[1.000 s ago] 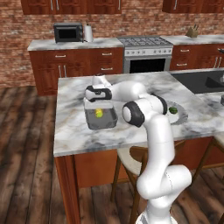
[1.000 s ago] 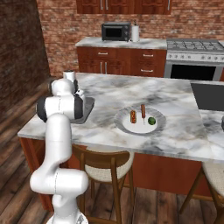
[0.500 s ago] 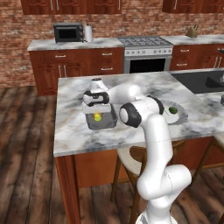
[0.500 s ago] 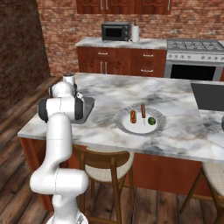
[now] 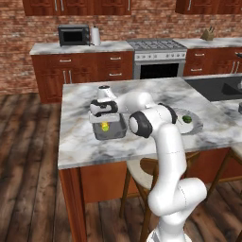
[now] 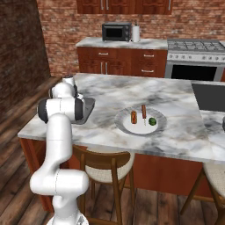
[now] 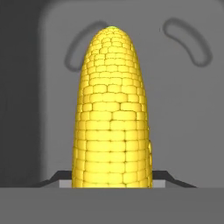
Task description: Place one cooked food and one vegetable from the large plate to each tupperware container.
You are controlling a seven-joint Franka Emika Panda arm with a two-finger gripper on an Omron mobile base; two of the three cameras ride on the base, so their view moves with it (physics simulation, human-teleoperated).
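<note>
My gripper (image 5: 105, 120) is shut on a yellow corn cob (image 5: 105, 126), which is held roughly level just inside a dark grey tupperware container (image 5: 118, 134) near the island's left end. In the hand view the corn cob (image 7: 112, 109) stands in front of the container's grey floor (image 7: 183, 109). The container's rim (image 6: 89, 104) peeks out from behind my arm. The large plate (image 6: 127, 128) lies mid-counter to the right. On it are a thin reddish-brown cooked food stick (image 6: 143, 114), a thicker orange-red piece (image 6: 133, 117) and a small green ball (image 6: 152, 121).
A black sink basin (image 6: 211, 96) is set into the counter at the far right. Wooden stools (image 6: 105, 165) stand under the island's front edge. Stove, cabinets and a microwave (image 5: 74, 34) line the back wall. Bare marble lies between container and plate.
The hand has turned more upright and sunk a little, bringing the corn lower into the container. The plate and its food have not moved.
</note>
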